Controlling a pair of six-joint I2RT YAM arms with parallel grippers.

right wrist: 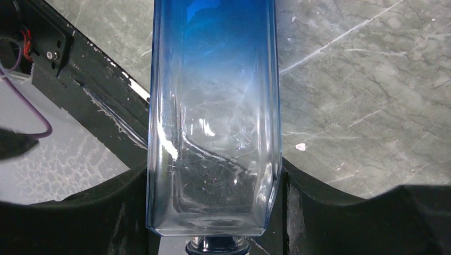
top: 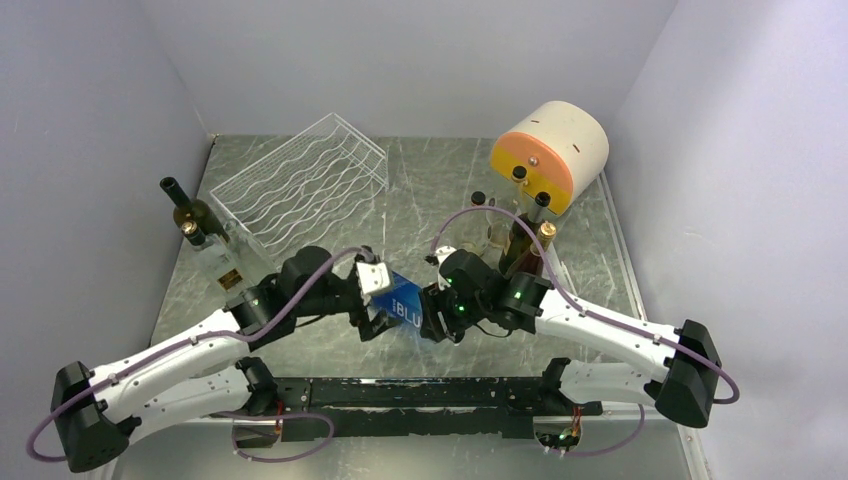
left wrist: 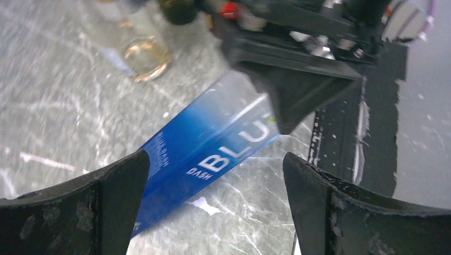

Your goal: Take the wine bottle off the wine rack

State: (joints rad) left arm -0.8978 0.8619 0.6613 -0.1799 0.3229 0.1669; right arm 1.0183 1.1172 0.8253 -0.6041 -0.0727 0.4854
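Here, the blue square-sided wine bottle (top: pixel 405 305) is off the wine rack (top: pixel 300 185) and well apart from it, on the side toward the arm bases. The right gripper (right wrist: pixel 213 180) clamps the bottle near its shoulder, one finger against each flat side. The left gripper (left wrist: pixel 215 159), just beside the bottle, is spread wider than the glass; whether it touches cannot be told. Other bottles (top: pixel 200 235) stand upright beside the rack's near left corner.
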